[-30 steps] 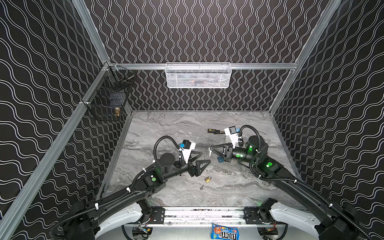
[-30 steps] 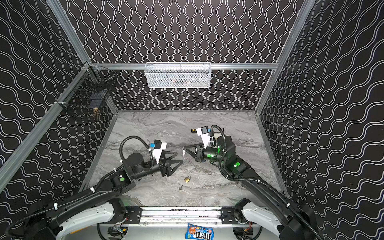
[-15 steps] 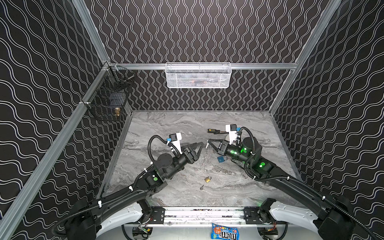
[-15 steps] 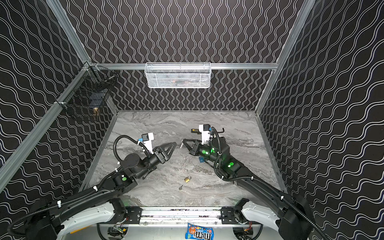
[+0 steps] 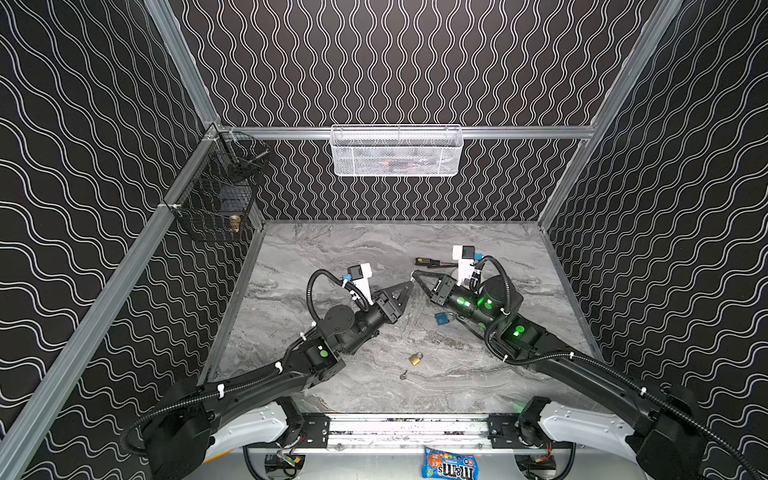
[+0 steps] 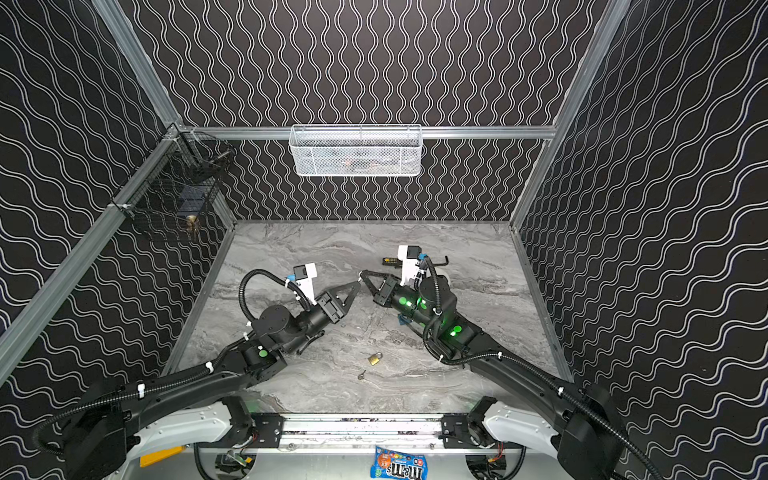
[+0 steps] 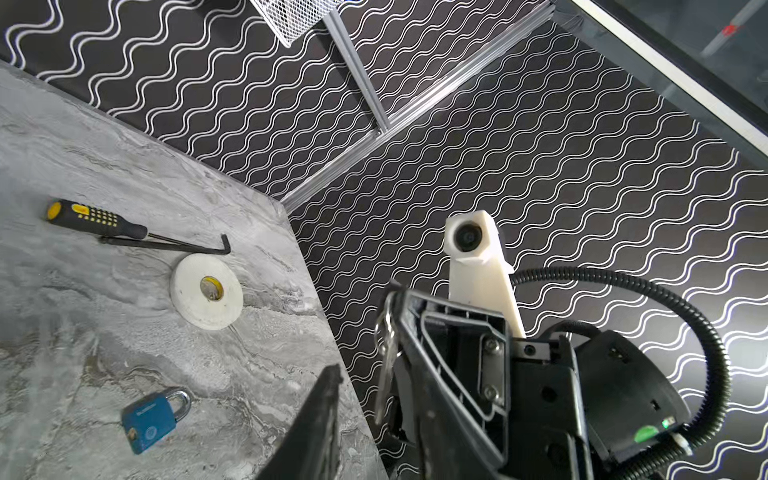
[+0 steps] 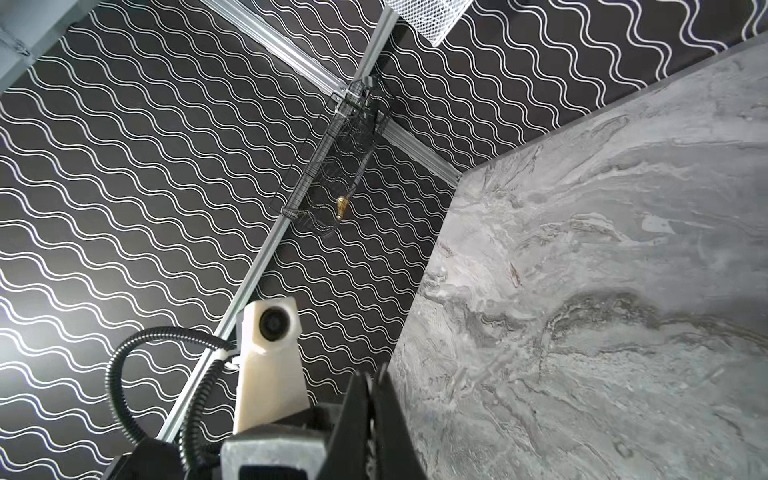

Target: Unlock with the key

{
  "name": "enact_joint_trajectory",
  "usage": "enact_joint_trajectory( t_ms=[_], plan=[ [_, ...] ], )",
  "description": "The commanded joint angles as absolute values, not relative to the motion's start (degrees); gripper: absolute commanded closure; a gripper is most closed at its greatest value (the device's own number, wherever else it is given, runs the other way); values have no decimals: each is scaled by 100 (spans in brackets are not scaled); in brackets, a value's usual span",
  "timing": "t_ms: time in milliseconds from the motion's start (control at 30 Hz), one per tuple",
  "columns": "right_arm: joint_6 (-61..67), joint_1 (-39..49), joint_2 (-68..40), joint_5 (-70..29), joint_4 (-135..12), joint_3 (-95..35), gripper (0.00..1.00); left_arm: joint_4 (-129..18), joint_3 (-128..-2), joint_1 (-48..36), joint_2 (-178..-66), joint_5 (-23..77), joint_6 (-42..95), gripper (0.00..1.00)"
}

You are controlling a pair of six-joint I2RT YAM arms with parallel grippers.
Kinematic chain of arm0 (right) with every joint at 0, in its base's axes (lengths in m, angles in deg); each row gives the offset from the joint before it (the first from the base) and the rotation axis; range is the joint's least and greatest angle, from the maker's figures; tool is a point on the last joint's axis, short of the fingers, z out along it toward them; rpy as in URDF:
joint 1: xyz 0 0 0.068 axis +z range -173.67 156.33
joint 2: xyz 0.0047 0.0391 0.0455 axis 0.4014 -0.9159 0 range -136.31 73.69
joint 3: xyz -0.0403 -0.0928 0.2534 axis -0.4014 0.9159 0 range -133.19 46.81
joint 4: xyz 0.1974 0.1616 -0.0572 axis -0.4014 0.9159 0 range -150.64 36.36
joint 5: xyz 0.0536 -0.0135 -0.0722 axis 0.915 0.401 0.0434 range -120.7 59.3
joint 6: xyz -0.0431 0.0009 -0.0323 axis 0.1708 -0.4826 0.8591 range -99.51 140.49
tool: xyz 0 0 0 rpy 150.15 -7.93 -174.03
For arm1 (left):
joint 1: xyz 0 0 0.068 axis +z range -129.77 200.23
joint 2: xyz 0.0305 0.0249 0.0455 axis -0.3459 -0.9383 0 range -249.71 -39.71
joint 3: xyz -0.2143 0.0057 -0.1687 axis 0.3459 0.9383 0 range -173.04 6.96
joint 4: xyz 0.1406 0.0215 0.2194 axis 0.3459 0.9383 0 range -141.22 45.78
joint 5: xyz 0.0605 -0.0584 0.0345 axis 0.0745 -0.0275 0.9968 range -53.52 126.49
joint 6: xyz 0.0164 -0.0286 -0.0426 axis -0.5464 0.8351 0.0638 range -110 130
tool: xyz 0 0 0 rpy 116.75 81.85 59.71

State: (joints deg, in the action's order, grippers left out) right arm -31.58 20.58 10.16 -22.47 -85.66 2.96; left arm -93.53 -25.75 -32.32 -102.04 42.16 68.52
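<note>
Above the grey marbled tabletop (image 5: 332, 249), your right tool (image 5: 414, 274) clamps the key (image 7: 385, 365) at mid-frame; whether the left tool (image 5: 409, 286) grips I cannot tell. Close squarely on it before releasing; the blue padlock (image 5: 442, 319) lies lower right

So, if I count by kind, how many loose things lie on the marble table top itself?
padlocks: 2 (blue padlock, brass padlock)
loose key: 1
screwdriver: 1
hex key: 1
tape roll: 1
total: 6
</note>
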Motion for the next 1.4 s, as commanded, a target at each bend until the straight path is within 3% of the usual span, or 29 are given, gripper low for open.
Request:
enact_joint_trajectory(
  t_ms=[0,333,433,567,600,700,800,967,1100,1167,1233,1367],
  plan=[
    [-3260,2089,1005,-2314,-8964,309,100,-9867,-2599,-3241,-10253,4229,6951,77],
    [-3279,2114,1032,-2339,-9048,419,100,-9987,-2600,-3241,-10321,4197,6871,91],
    [-3264,2112,1049,-2358,-9113,462,100,-9954,-2550,-3241,-10293,4239,6843,99],
    [-3125,2115,1074,-2410,-8948,420,100,-9652,-2497,-3242,-10165,4265,6762,100],
    [-3106,2107,1090,-2407,-8823,376,93,-9351,-2560,-3241,-10114,4156,6666,100],
    [-2897,2030,1229,-2421,-8297,279,59,-7938,-2880,-3237,-9886,3933,6219,100],
    [-2532,1790,1385,-2048,-7736,218,45,-6622,-3165,-3194,-9601,3784,5573,100],
    [-1906,1141,1558,-651,-6967,237,36,-4214,-4252,-3007,-9924,3058,4156,100],
    [-1208,828,1773,362,-6700,424,23,-3548,-4696,-2961,-10172,2585,3231,100],
    [-997,781,1869,249,-6442,485,15,-3219,-4908,-2921,-10328,2567,2866,100],
    [-685,746,1970,6,-5973,434,14,-2938,-5115,-2850,-10518,2369,2456,100],
    [-348,749,2307,-200,-6599,973,14,-2539,-5454,-2605,-10862,1966,1893,100]
  ],
)
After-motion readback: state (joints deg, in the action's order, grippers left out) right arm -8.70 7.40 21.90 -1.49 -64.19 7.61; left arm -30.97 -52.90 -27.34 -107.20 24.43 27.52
